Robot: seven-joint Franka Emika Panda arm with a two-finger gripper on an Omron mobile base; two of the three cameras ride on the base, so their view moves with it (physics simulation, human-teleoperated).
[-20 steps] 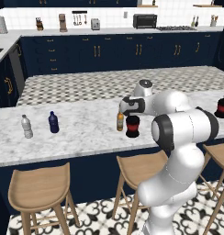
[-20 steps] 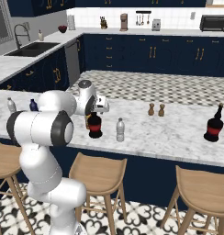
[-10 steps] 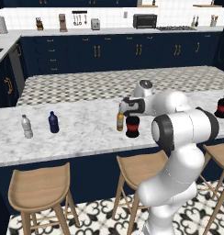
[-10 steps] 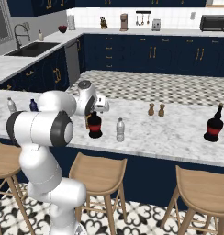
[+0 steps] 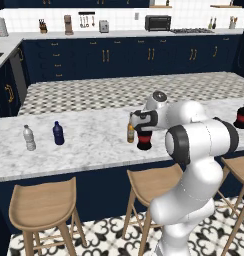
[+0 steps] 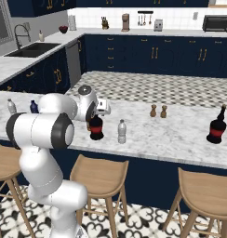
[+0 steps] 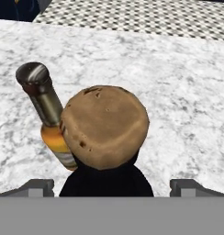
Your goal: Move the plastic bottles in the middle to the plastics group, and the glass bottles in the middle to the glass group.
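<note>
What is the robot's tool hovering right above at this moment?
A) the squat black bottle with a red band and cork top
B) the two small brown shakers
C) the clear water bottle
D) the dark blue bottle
A: in the hand view the open tool looks straight down on the cork of the squat black bottle, with the amber bottle just beside it.

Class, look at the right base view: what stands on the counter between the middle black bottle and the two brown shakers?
A small clear water bottle stands between the black bottle and the shakers, on the marble counter.
</note>
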